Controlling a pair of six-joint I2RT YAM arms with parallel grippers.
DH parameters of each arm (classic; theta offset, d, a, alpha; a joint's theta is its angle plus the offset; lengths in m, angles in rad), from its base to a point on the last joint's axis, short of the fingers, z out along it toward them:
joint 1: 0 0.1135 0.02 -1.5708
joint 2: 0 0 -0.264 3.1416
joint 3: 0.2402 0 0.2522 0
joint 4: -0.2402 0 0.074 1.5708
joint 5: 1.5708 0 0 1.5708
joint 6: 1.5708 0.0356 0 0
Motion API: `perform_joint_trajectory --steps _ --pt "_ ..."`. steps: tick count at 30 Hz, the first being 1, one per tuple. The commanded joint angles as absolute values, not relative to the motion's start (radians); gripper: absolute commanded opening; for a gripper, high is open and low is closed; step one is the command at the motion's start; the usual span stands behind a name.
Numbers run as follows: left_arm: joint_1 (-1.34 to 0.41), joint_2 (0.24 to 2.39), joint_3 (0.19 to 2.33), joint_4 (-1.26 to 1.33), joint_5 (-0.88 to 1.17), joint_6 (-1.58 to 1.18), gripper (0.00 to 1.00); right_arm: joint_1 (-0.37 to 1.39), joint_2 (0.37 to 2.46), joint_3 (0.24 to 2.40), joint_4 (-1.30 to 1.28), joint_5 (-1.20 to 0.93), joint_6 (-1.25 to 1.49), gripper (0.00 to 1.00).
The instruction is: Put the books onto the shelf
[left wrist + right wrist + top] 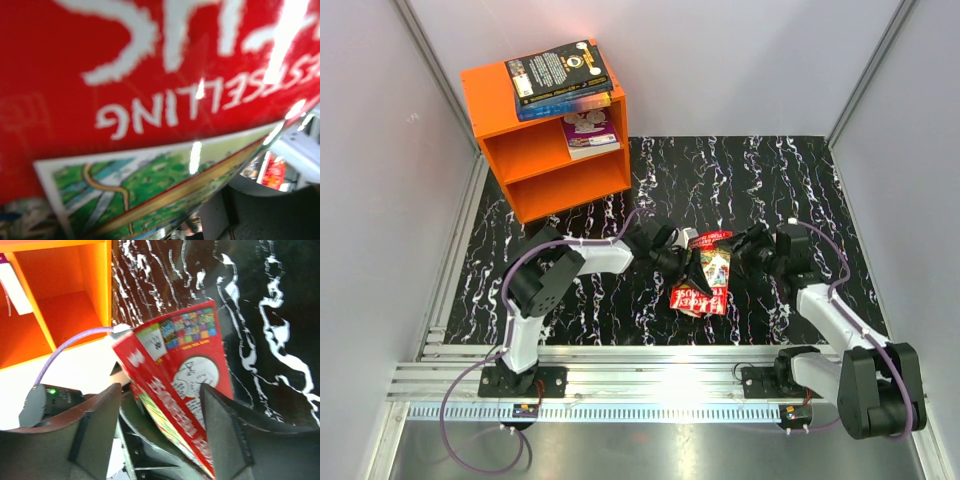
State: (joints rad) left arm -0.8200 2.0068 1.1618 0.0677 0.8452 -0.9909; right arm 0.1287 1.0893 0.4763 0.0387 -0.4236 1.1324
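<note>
Holding red book (192, 365) upright, L fingers (681, 262) clamped, R fingers (225, 440) straddling.

At far left of the counter (800, 180): the shelf (490, 100). On its top, stacked: upper book (558, 68) over lower book (575, 102). In the upper compartment, at right: third book (590, 130). Nearer, at middle, between left arm (595, 258) and right arm (820, 300): fourth book (710, 275).

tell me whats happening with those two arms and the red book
Both arms are at the red book. The right gripper has a finger either side of it; the left gripper is pressed close, its grip unclear. The black book and blue book lie stacked on top of the shelf, and the green-purple book sits in its upper compartment.
</note>
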Motion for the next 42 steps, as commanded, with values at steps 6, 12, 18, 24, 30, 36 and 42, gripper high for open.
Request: perform_joint_trajectory --steps 6,12,18,24,30,36,42 --pt "-0.828 1.953 1.209 0.210 0.758 -1.218 0.62 0.158 0.905 0.473 -0.057 -0.548 1.161 0.25" --pt "-0.839 1.878 1.206 0.195 0.706 -1.249 0.99 0.160 0.851 0.538 -0.126 -0.569 1.149 0.00" --pt "-0.735 1.663 1.003 0.185 0.615 -1.297 0.99 0.158 0.882 0.836 -0.345 -0.561 1.066 0.00" --pt "-0.597 1.271 0.874 -0.117 0.358 -1.303 0.99 0.158 0.957 1.092 -0.566 -0.454 1.005 0.00" --pt "-0.715 1.094 1.100 -0.456 -0.187 -1.333 0.99 0.156 1.020 1.187 -0.634 -0.367 1.037 0.00" --pt "-0.817 1.049 1.147 -0.362 -0.267 -1.580 0.99 0.158 1.054 1.232 -0.519 -0.289 1.138 0.00" --pt "-0.828 1.055 1.167 -0.357 -0.213 -1.798 0.99 0.158 1.112 1.265 -0.423 -0.242 1.200 0.00"
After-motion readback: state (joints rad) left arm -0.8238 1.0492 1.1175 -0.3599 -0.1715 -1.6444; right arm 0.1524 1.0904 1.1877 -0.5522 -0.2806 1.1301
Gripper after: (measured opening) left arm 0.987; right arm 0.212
